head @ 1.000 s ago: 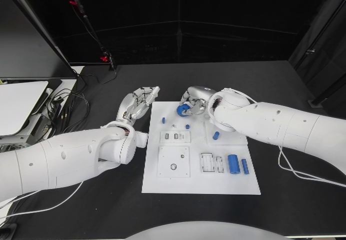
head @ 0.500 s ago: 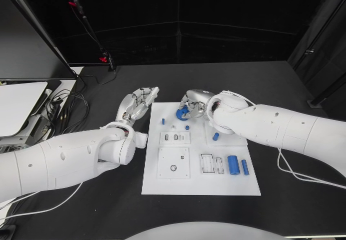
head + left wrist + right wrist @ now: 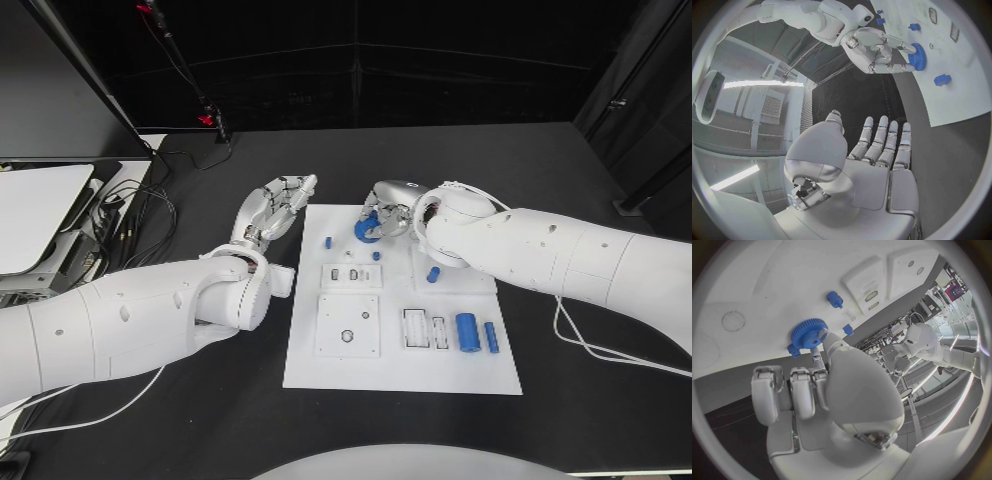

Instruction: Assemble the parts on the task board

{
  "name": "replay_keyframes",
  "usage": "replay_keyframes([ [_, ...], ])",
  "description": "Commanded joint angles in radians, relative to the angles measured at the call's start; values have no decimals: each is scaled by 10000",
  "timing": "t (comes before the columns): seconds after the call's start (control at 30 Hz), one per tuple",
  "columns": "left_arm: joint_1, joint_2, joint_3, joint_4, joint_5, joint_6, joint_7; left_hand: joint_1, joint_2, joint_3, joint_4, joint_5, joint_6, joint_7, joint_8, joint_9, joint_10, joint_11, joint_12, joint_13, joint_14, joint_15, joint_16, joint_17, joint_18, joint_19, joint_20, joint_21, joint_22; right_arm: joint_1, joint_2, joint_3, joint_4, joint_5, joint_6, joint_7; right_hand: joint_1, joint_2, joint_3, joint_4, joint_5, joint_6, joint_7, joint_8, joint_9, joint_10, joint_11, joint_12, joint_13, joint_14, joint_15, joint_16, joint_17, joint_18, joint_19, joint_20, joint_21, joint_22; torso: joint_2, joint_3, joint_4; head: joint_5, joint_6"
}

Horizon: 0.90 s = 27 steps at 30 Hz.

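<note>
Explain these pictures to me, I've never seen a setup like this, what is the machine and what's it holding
This is a robot with two white arms, each ending in a silver hand, working at a black table. One picture looks down from a camera on its head; the two round ones come from cameras at its wrists, behind each hand.

On the table lies a white board with small blue pieces on it, such as a blue cylinder, and white blocks with slots.

The right hand holds a blue toothed wheel in its fingers, at the far end of the board. The left hand holds nothing; its fingers are stretched out beside the board's left edge.
</note>
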Motion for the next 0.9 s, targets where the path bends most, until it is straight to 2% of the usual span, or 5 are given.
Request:
replay_keyframes([
  [0.03,15,13,10,3,-71,21,2399,31,42,-54,1,51,101,1353,-42,2,84,12,-39,1,36,3,-24,4,-106,66,6,53,6,15,1,-2,-4,-57,211,-128,-132,-113,-33,-80,-98,-75,-416,-334,355,1058,-118,25,2632,1057,-51,25,2635,-73,1039,-76,33,2634,4,0,6,-1,4],
  [0.2,15,18,10,-3,-71,25,2385,31,42,-54,1,51,101,1353,-42,2,84,12,-39,1,36,3,-24,4,-106,66,6,53,6,15,3,-2,0,-58,250,-125,-204,-312,-165,-144,-481,-1232,-675,-935,364,1058,-463,25,2632,1057,-262,25,2635,-55,985,-231,-4,2585,3,1,10,-8,10],
  [0.57,15,32,10,-29,-70,42,2352,42,50,-60,-1,65,103,1354,-45,2,87,13,-42,1,42,7,-25,4,-111,65,7,54,5,12,-172,-2,164,452,-1051,854,-549,-584,-701,170,-1240,-2930,-1221,-919,356,1058,-959,25,2632,1057,-652,25,2635,-18,878,-641,-89,2484,6,6,7,-2,27],
  [0.77,14,52,10,-59,-70,56,2351,42,50,-60,-1,65,103,1354,-45,2,87,13,-42,1,42,7,-25,4,-111,65,7,54,5,15,-664,1,696,2234,-2648,2247,-693,-632,-897,471,-1136,-2492,-1107,-725,432,1058,-944,25,2632,1057,-675,25,2635,-29,911,-684,-66,2515,-13,5,4,-6,22],
  [0.9,14,28,10,-60,-70,43,2350,42,50,-60,-1,65,103,1354,-45,2,87,13,-42,1,42,7,-25,4,-111,65,7,54,5,32,-1337,5,1377,3581,-3277,2961,-633,-483,-952,580,-785,-1678,-769,-290,575,1058,-711,25,2632,1057,-515,25,2635,-45,957,-585,-31,2558,-39,-27,-26,-15,-17],
])
